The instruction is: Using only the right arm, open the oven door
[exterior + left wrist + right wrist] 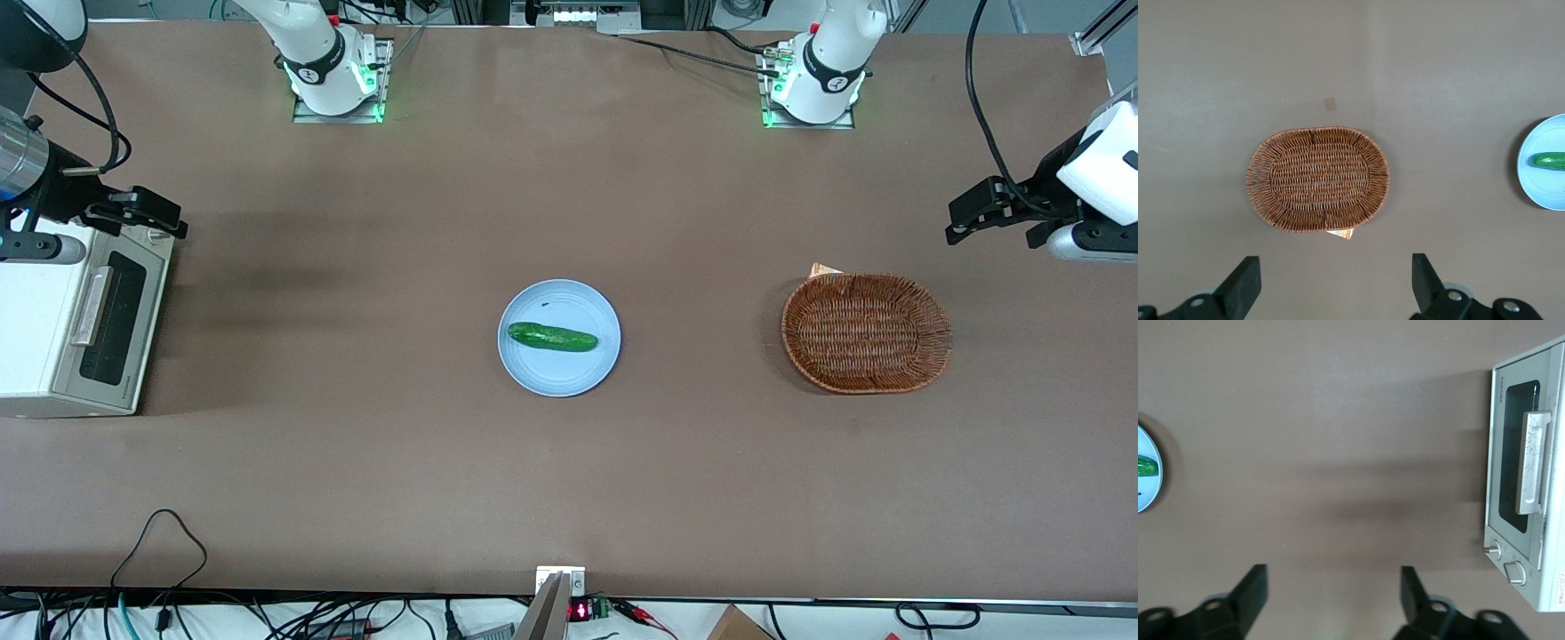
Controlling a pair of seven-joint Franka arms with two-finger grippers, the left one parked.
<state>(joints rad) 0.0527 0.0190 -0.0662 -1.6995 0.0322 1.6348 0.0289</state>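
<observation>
The off-white toaster oven point(36, 311) stands at the working arm's end of the table. Its door point(111, 320) is shut, with a dark glass window and a pale bar handle point(92, 305). The door also shows in the right wrist view point(1515, 457), with the handle point(1531, 463) and two knobs beside it. The right arm point(27, 169) with its silver wrist ring hangs above the oven's edge farther from the front camera. Its black gripper point(147, 213) is open and empty, above the table beside the oven. The open fingers point(1255, 587) frame bare table.
A pale blue plate point(559, 302) with a green cucumber point(551, 337) lies mid-table. A brown wicker basket point(865, 333) lies toward the parked arm's end. Cables hang along the table's near edge.
</observation>
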